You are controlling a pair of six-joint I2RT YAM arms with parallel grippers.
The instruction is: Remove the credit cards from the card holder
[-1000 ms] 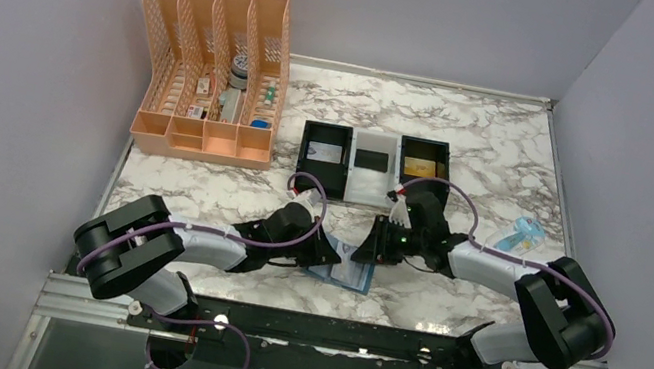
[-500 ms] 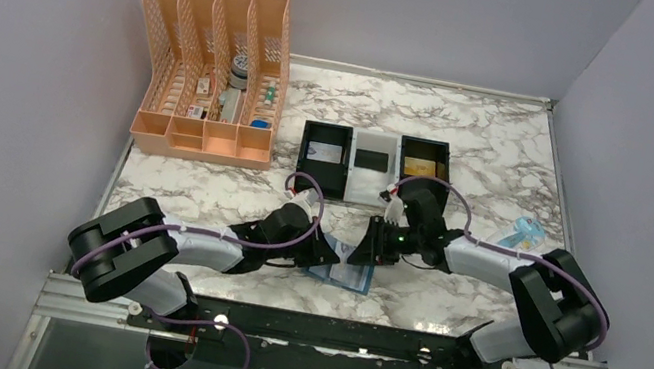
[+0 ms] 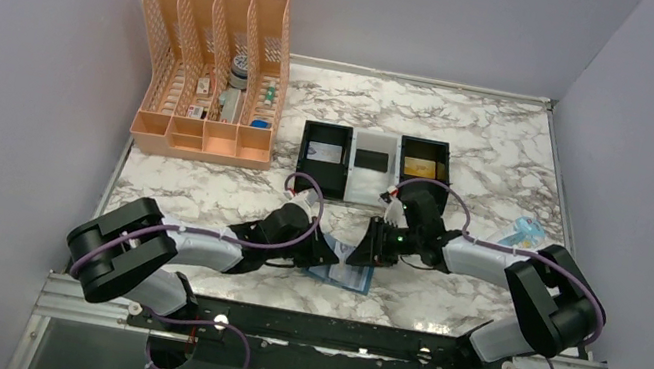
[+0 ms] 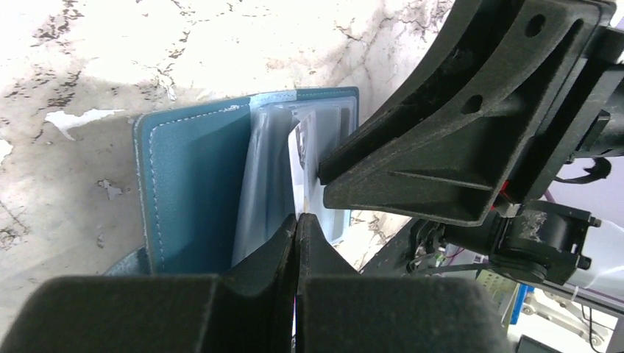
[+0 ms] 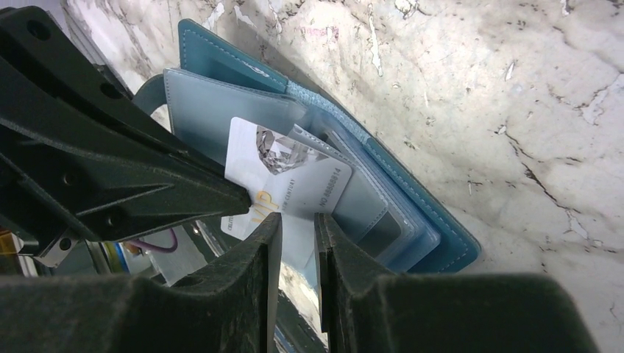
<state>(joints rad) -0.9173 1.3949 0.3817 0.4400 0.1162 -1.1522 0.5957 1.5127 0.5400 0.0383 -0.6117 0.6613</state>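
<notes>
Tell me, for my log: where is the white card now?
Right wrist view, centre: the white card pokes from the open blue wallet, ahead of the right gripper.

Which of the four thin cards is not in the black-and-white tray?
The white card with the diamond picture: it sticks out of the teal-blue wallet; the silver-grey card, black card and gold card lie in the tray.

A teal-blue bifold leather card holder (image 3: 350, 272) lies open on the white marble-patterned table (image 3: 493, 143), near its front edge, with the left gripper (image 3: 331, 254) at its left and the right gripper (image 3: 371, 245) over its right part. A white plastic card (image 5: 287, 184) sticks out of its inner pocket. Behind stands a black-and-white three-compartment tray (image 3: 348, 173) with flat cards (image 3: 328, 153), one in each compartment; a peach mesh desk organiser (image 3: 211, 73) stands left of the tray
</notes>
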